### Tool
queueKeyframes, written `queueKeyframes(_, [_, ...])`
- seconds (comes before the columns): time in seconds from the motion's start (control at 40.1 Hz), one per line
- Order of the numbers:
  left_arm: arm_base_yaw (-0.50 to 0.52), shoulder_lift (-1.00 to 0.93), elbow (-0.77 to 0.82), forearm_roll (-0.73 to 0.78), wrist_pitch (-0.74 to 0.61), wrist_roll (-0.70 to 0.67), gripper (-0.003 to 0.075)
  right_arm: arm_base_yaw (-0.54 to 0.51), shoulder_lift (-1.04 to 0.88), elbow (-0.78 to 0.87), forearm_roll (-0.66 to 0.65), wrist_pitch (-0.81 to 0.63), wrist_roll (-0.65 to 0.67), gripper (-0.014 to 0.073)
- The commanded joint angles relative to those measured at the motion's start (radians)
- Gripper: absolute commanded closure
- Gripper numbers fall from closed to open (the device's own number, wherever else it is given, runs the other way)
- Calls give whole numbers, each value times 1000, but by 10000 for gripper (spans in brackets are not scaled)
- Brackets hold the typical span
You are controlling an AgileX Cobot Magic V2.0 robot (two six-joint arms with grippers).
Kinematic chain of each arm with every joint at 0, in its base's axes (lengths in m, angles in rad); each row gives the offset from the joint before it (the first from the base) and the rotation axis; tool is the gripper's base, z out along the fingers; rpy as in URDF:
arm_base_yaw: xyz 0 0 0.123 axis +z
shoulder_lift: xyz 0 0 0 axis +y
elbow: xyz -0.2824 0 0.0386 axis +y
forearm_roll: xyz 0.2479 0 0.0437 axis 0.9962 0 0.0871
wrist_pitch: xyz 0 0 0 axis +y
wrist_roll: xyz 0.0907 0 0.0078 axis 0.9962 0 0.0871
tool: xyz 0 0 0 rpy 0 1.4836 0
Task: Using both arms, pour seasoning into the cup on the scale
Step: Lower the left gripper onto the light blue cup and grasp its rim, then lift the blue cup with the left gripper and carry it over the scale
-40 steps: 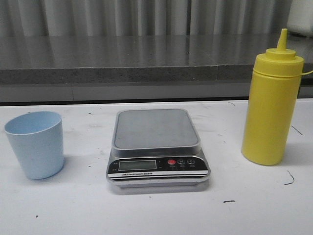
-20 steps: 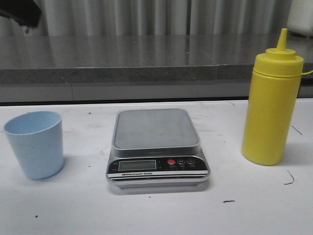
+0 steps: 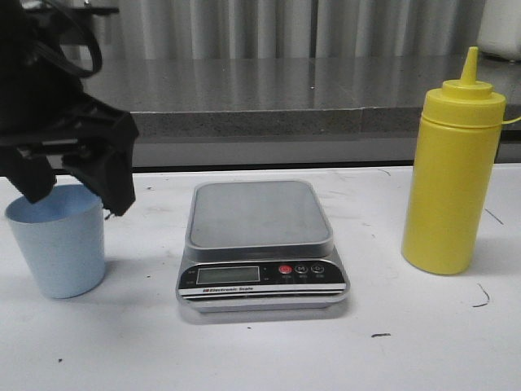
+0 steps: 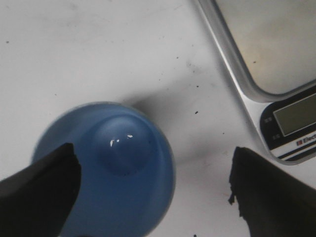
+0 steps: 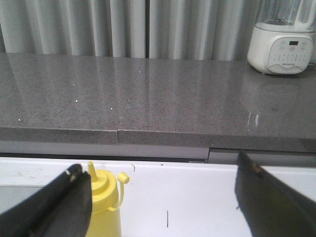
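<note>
White tabletop holds the scale (panel reads "Electronic Scale"); left hand spread wide above the cup.

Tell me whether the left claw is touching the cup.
Cannot tell. In the left wrist view the open left claw straddles the cup; one finger overlaps its rim, but depth is unclear.

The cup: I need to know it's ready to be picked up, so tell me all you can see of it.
The cup is a small pale blue plastic tumbler, tapered, handleless, upright on the white table left of the scale, apart from it. It looks empty. The open left gripper hangs over its rim, fingers either side, not visibly touching.
</note>
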Motion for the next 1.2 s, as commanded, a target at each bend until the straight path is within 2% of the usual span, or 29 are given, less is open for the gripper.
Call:
queueKeyframes(0.0, [-8,2,-34,2,-24,-4,176,-1,14,-33,5,-74,0,-16])
queueKeyframes(0.125, [-8,28,-36,2,-24,-4,295,-1,14,-33,5,-74,0,-16])
queueKeyframes(0.499, [-8,40,-36,2,-24,-4,742,-1,14,-33,5,-74,0,-16])
queueKeyframes(0.623, [-8,40,-48,10,-9,-4,740,-1,14,-33,5,-74,0,-16])
queueKeyframes(0.723, [-8,40,-95,32,60,-1,740,-1,14,-33,5,-74,0,-16])
queueKeyframes(0.972, [-37,55,-347,12,272,74,740,-1,14,-33,5,-74,0,-16])
queueKeyframes(1.172, [-110,146,-535,8,320,76,740,-1,14,-28,5,-75,0,-16])
